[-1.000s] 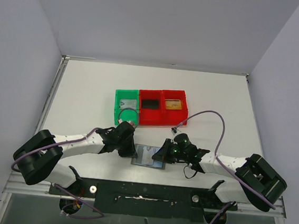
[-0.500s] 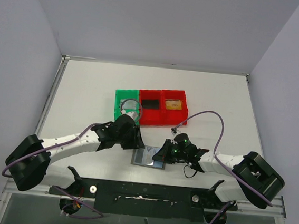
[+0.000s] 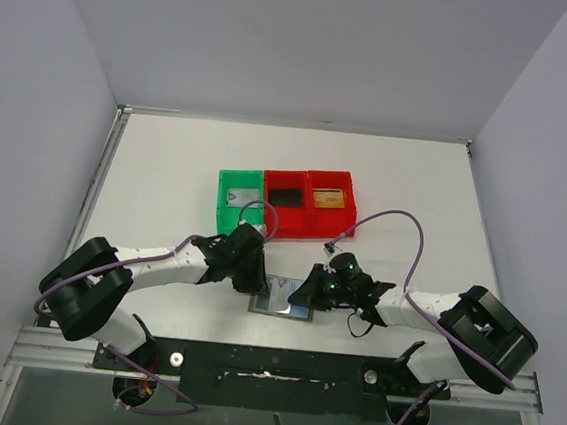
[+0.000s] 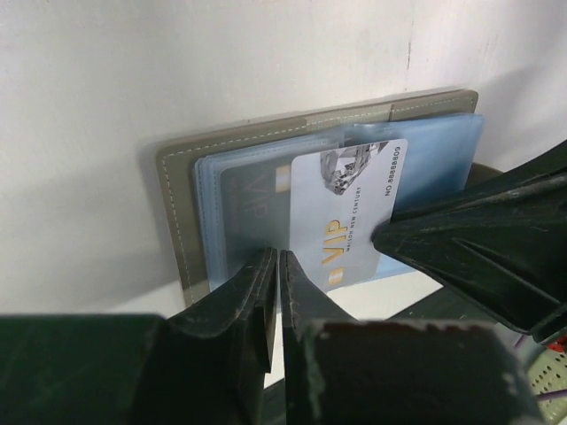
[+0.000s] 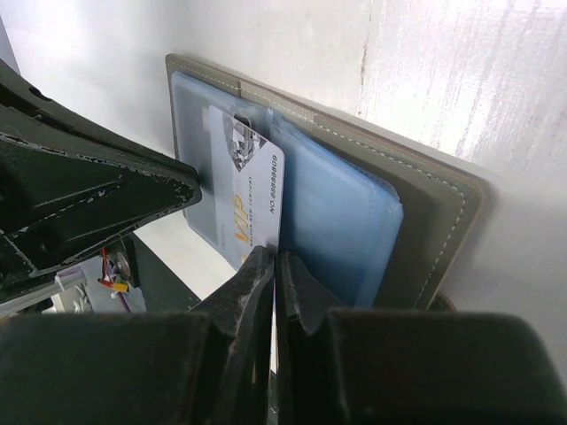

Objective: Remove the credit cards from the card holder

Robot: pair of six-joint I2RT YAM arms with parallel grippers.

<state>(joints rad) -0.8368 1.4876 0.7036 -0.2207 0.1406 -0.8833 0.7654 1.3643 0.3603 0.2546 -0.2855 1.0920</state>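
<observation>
The card holder (image 3: 282, 303) lies open on the table between my two arms, dark grey (image 4: 177, 204) outside with bluish pockets (image 5: 341, 221). A silvery credit card (image 4: 345, 212) marked VIP lies askew on the pockets and stays within the near edge. My right gripper (image 5: 275, 255) is shut on that card's edge (image 5: 251, 190). My left gripper (image 4: 277, 257) is shut, tips resting on the left pocket's near edge. Another card (image 4: 252, 199) shows faintly through that pocket. From above, my left gripper (image 3: 259, 287) and right gripper (image 3: 301, 297) flank the holder.
Beyond the holder stands a row of small bins: a green bin (image 3: 221, 202) with a pale flat item, a red bin (image 3: 284, 223) with a black flat item, and another red bin (image 3: 348, 197) with a tan one. Grey walls close in both sides.
Half a second ago my left gripper was already shut at the holder's left side; it has moved only a little. My right arm has not moved.
</observation>
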